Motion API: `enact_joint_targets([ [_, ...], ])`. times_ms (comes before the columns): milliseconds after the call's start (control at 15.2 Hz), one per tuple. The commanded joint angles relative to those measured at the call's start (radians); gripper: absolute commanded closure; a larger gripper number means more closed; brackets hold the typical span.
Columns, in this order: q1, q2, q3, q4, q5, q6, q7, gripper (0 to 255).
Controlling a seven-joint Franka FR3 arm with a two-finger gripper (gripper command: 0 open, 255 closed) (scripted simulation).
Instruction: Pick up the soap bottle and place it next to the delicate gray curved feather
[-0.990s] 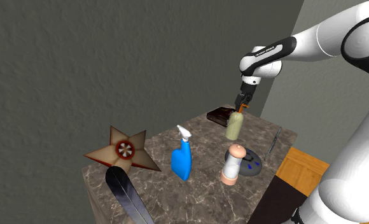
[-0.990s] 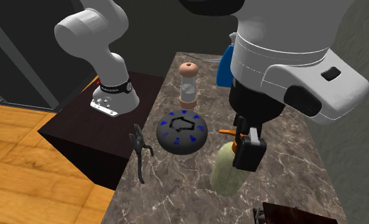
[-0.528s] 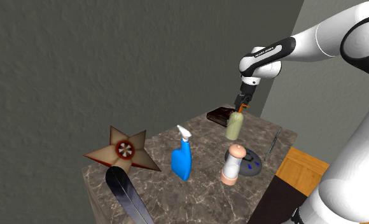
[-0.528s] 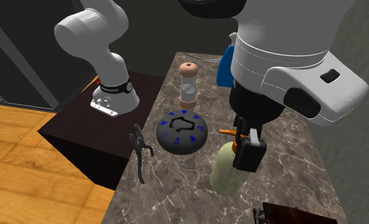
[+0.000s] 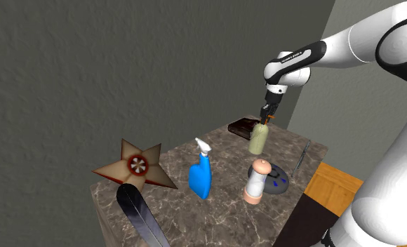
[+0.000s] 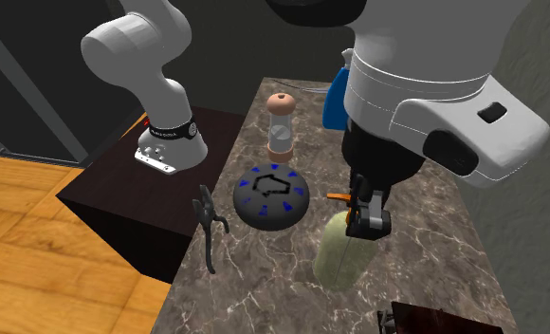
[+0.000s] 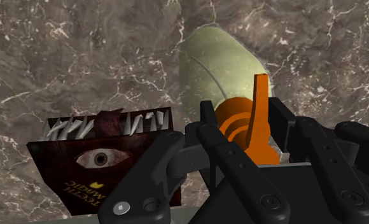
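The soap bottle [image 5: 257, 141] is pale green with an orange pump top and stands upright near the far end of the marble table [image 5: 216, 217]. My black gripper [image 5: 267, 117] comes down from above and is shut on the orange pump [image 7: 242, 125]. In the second exterior view the fingers [image 6: 367, 216] clasp the pump above the bottle's body [image 6: 338, 262]. In the wrist view the green body [image 7: 216, 63] shows beyond the gripper [image 7: 243, 126]. The dark grey curved feather [image 5: 140, 214] lies at the table's near corner, at the shoulder view's lower left.
A blue spray bottle [image 5: 201, 175], a brown star-shaped ornament [image 5: 135, 166], a pink and white grinder [image 5: 257, 181] and a dark dome with blue marks [image 5: 276, 181] stand between bottle and feather. A dark book with an eye [image 7: 104, 159] lies beside the bottle. A thin black tool [image 6: 207, 223] lies at the table edge.
The fingers stood apart around the orange pump and have now closed onto it. The arm and the bottle have stayed in place.
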Motion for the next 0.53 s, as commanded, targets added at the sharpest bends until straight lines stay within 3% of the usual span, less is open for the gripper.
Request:
enact_joint_targets([
  [0, 0.0, 0.0, 0.0, -0.001, 0.0, 0.0, 0.0, 255],
  [462, 0.002, -0.03, 0.001, 0.049, -0.016, -0.078, 0.013, 255],
])
